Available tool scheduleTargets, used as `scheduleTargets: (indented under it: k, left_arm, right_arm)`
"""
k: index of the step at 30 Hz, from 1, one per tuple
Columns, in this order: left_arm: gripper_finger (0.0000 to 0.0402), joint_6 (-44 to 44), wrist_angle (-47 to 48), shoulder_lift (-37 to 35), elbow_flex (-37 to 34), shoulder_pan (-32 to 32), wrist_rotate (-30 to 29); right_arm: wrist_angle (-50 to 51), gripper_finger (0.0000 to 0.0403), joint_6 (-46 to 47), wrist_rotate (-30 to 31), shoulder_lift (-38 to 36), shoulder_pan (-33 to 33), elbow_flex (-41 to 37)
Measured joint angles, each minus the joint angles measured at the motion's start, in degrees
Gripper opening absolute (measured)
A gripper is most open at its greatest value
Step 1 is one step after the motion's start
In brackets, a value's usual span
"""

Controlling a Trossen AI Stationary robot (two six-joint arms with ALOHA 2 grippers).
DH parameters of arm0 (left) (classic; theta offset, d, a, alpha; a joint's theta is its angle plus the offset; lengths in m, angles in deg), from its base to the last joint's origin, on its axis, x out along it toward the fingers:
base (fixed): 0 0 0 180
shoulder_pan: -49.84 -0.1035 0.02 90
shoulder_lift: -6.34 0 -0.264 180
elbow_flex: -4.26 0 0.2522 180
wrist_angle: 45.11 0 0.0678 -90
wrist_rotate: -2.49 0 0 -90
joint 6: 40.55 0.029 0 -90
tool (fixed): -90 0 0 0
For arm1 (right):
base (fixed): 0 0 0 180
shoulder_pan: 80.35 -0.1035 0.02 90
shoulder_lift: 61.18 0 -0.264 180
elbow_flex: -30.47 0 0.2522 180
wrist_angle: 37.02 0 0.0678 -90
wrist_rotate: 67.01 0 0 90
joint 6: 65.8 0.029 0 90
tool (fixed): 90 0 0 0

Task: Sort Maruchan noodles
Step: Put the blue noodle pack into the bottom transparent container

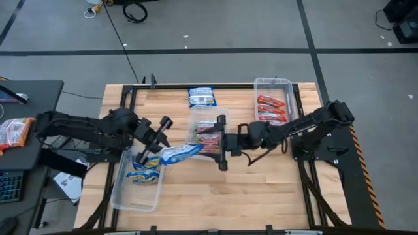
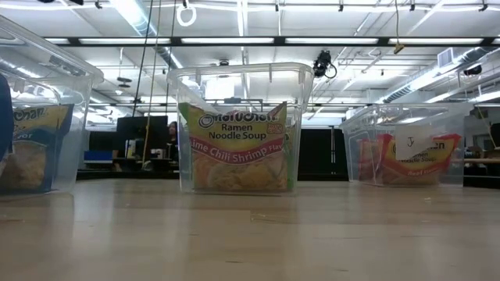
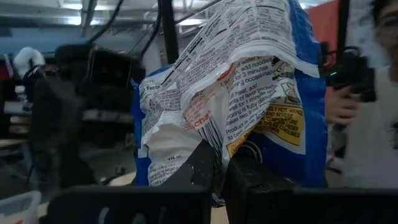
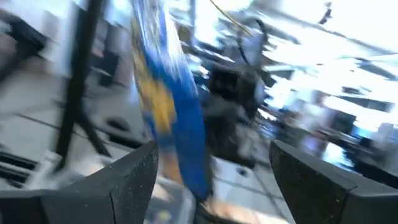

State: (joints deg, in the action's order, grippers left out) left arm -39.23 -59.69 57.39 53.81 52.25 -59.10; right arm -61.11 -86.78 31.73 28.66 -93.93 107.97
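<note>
Three tubs: clear rectangular plastic, thin-walled with rounded corners, on a pale wood-plank table (image 1: 215, 202); left tub (image 1: 137, 185) at 8 o'clock from table centre, middle tub (image 1: 208, 130) near centre, right tub (image 1: 273, 101) at 2 o'clock.
Held packet: one crinkly blue-and-yellow packet (image 1: 179, 154), flat and glossy, hanging above the table between the left and middle tubs; its white back panel of small print (image 3: 224, 87) faces the left wrist camera, too creased to read in full.
Left gripper: left gripper (image 1: 157, 134) is at 9 o'clock from the middle tub, its dark fingers (image 3: 205, 165) pinched closed on the lower edge of the held packet.
Right gripper: right gripper (image 1: 222, 142) is at the middle tub's 3 o'clock side, fingers (image 4: 134, 171) spread wide with nothing between them; the blue packet (image 4: 168, 93) shows blurred ahead of it.
Left tub contents: blue-and-yellow packets (image 1: 145, 171), count unclear.
Middle tub contents: silvery green-pink packets (image 1: 209, 136); the front one (image 2: 237, 148) stands upright and reads "Ramen Noodle Soup" and "Lime Chili Shrimp Flavor" under the Maruchan logo.
Right tub contents: red-and-white packets (image 1: 271, 109), about three, standing upright.
Loose packet: one blue packet (image 1: 201, 96) flat on the table at 12 o'clock, just beyond the middle tub.
</note>
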Motion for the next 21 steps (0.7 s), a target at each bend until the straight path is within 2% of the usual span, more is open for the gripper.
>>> scheduleTargets:
  k: [4, 7, 9, 14, 17, 21]
  left_arm:
    - [0.0019, 0.7, -4.2, 4.2, 0.0, 0.4, -1.4]
    - [0.0019, 0.8, -7.5, 6.5, 0.0, 0.3, -2.0]
    - [0.0019, 0.9, -8.8, 7.7, 0.0, 0.3, -2.7]
    - [0.002, 1.3, -10.8, 10.3, 0.0, 0.3, -5.5]
    - [0.002, 1.3, -12.9, 12.0, 0.0, 0.3, -6.2]
    - [0.002, 0.6, -15.8, 13.9, 0.0, 0.3, -6.2]
  right_arm:
    - [1.3, 0.031, 4.1, -12.6, 0.0, 2.0, 0.0]
    - [3.5, 0.0309, 4.8, -17.1, 0.0, 2.5, 0.0]
    - [3.6, 0.0309, 4.8, -17.1, 0.0, 2.5, 0.0]
    - [2.4, 0.0293, 4.4, -12.8, 0.0, 2.5, 0.0]
    - [2.2, 0.0261, 4.4, -12.5, 0.0, 2.8, 0.0]
    - [2.4, 0.0193, 4.5, -12.4, 0.0, 2.9, 0.0]
